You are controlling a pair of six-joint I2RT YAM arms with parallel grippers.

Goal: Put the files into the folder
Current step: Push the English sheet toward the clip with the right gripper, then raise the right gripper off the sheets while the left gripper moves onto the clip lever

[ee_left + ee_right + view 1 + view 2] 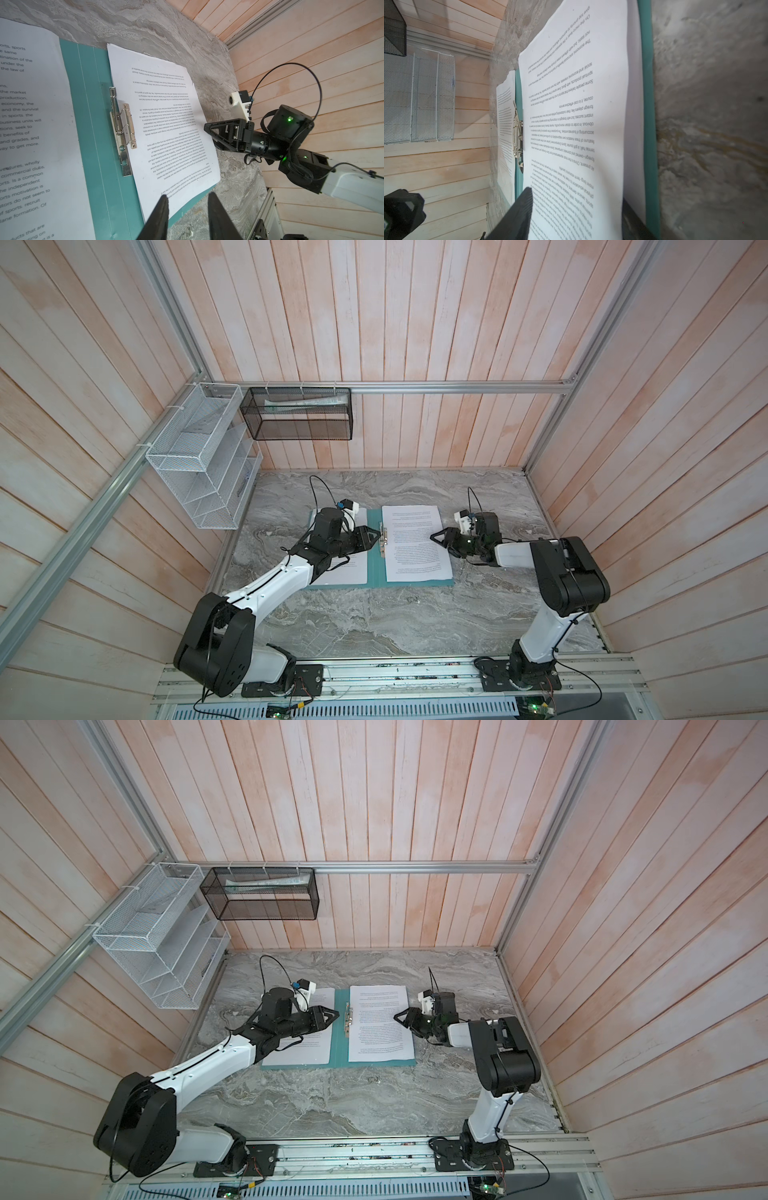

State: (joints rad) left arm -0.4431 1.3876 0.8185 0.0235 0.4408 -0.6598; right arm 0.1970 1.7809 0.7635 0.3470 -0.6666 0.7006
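On the far left wall hangs the white wire rack (199, 456), with the black mesh basket (299, 414) beside it; neither belongs to the task. The teal folder (374, 556) lies open and flat on the marble surface (374, 622). Its left cover carries a printed sheet (31, 124), partly hidden in both top views by the left arm. The left pincer (371, 536) hovers over the inner edge of that sheet, pointing at the metal clip (123, 128) near the spine; in the left wrist view its fingers (160, 220) stand partly apart with nothing between them. The clip lever is raised, and the inner edge of the right-hand files (415, 543) lies against or just under it; whether the clamp bears on the paper cannot be told. These files rest on the right cover, their far edge reaching past the folder rim. The right pincer (438, 538) sits at the outer edge of the files; in the right wrist view one finger (517, 216) lies over the paper and the other below it, spread with visible clearance, so the sheets are judged released, not gripped. Step in hand: seating the files under the clip. The next move likely calls for pressing the lever down while the stack stays aligned; the loose left sheet remains to be dealt with.
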